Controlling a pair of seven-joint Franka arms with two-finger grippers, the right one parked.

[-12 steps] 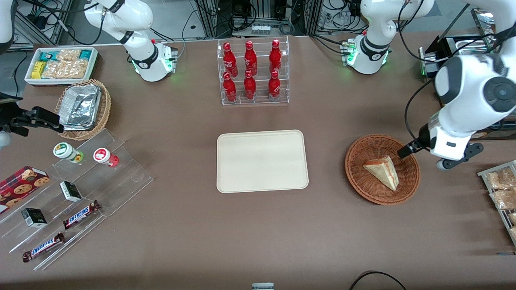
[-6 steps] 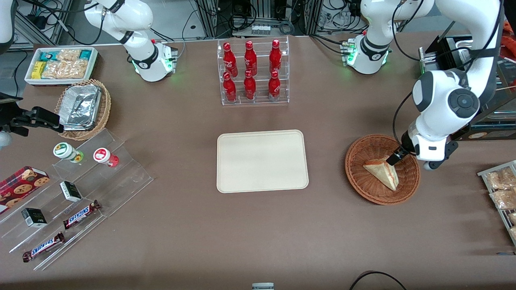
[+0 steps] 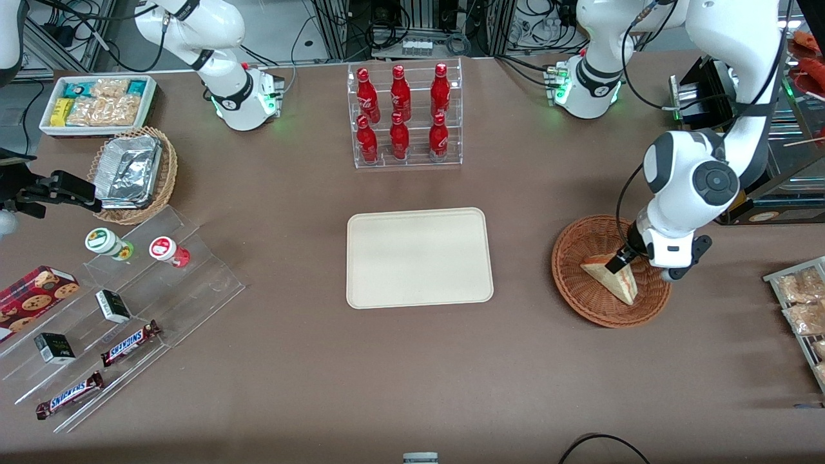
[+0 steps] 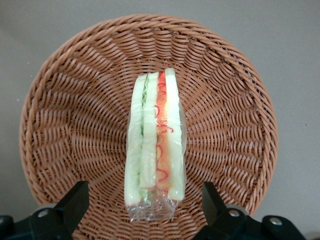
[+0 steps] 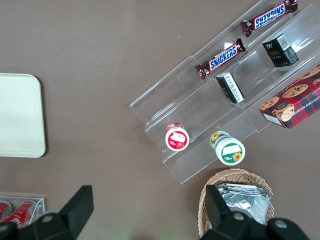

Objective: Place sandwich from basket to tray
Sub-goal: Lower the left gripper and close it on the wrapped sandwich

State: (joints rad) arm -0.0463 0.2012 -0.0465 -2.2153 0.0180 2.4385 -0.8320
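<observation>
**Wicker bowl, one sandwich, fingers spread on both sides**

Reddish-brown wicker forms the basket [image 3: 611, 270], a round shallow bowl toward the working arm's end of the table. One sandwich [image 3: 612, 278] lies in it, a plastic-wrapped wedge. In the left wrist view the sandwich [image 4: 155, 145] stands on edge near the bowl's middle with its cut face up, showing pale bread, green and red-orange layers, and woven floor of the basket [image 4: 70, 125] shows bare all round it out to the rim.

The gripper [image 3: 620, 261] hangs low over the basket, above the sandwich's end farther from the front camera. Its fingers stand wide apart: one fingertip [image 4: 75, 200] and the other flank the wedge, each with a clear gap to the wrapper, touching nothing.

One tray [image 3: 419, 258] lies flat at the table's middle, well apart from the basket, with a strip of bare brown table [image 3: 522, 258] between the tray's rounded edge and the basket's rim. More bare table runs from the tray toward the front camera.

Farther from the camera than the tray stands one clear rack [image 3: 406, 116] holding six red bottles in two rows of three. Toward the parked arm's end are one tan basket of foil containers [image 3: 132, 174], one white bin of snacks [image 3: 98, 103], and clear stepped shelves [image 3: 129, 309] with two Snickers bars, two small jars and two dark boxes.
</observation>
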